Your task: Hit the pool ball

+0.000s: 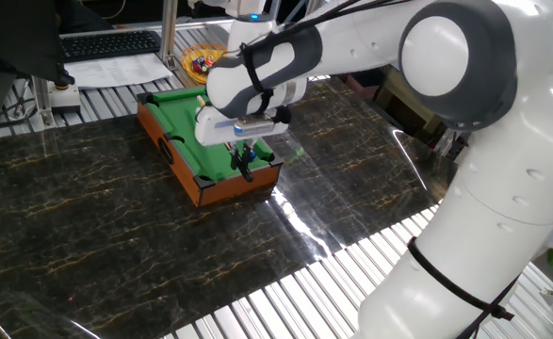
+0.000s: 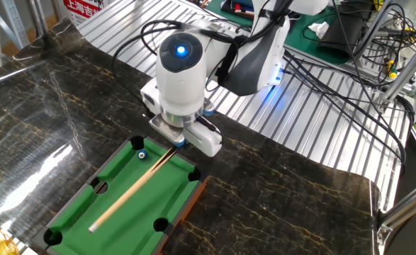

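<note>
We see one glossy blue pool ball (image 2: 142, 154) on green felt near the wooden pool table's (image 2: 181, 206) far corner. Our gripper (image 1: 246, 160) clamps one thin wooden cue stick (image 2: 130, 192).

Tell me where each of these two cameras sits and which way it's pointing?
One fixed view: sits beside the robot's body, looks across the dark table at the pool table; much of the white arm shows.
The other fixed view: sits high opposite, looking down toward the robot; wrist and gripper show, blue ball visible.
Both share the pool table, gripper and cue stick.
</note>
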Available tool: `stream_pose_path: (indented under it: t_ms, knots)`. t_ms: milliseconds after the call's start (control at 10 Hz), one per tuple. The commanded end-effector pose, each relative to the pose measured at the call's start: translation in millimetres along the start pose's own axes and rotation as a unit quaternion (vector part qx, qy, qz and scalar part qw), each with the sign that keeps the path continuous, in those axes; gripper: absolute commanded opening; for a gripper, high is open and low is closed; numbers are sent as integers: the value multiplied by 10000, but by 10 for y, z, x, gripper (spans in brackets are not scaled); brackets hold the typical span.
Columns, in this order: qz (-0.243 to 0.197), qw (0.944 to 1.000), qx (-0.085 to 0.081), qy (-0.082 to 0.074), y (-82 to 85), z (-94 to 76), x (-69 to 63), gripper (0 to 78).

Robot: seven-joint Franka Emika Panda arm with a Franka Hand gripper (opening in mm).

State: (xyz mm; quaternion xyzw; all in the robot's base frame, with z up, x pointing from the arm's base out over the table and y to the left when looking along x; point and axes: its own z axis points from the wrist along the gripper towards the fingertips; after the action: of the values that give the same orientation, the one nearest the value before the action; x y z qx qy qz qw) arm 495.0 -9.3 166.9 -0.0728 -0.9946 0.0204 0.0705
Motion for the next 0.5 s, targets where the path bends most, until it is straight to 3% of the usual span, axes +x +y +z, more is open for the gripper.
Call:
stream_pose_path:
  t_ms: [100,200,300,500]
  knots:
    - [594,9982,4,-5,304,-326,-21,11]
    - [633,9980,-3,-3,340,-370,-23,11]
    - [807,9967,-10,-11,497,-549,-12,11]
    - [1151,9933,-67,-61,588,-616,35,11]
